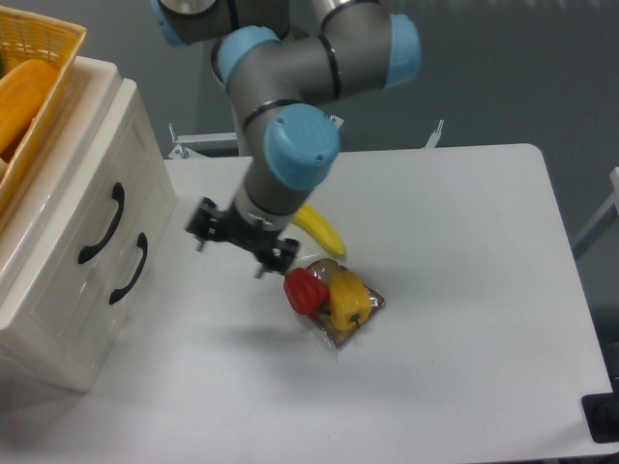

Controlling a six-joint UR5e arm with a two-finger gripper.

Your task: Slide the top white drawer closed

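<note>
The cream-white drawer cabinet [68, 290] stands at the table's left edge, its front facing right. The top white drawer [82, 184] carries the upper curved black handle [103, 224]. The lower drawer has an identical handle [129, 269]. The top drawer's front looks about level with the lower one; I cannot tell any gap. My gripper [242, 246] hangs above the table a short way right of the handles, touching nothing. Its black body faces the camera and the fingers show at its two ends, spread wide, so it is open.
A yellow basket [39, 48] holding an orange item sits on the cabinet top. A banana [322, 230], a red pepper [306, 290] and a yellow pepper [347, 295] on a clear wrapper lie just right of the gripper.
</note>
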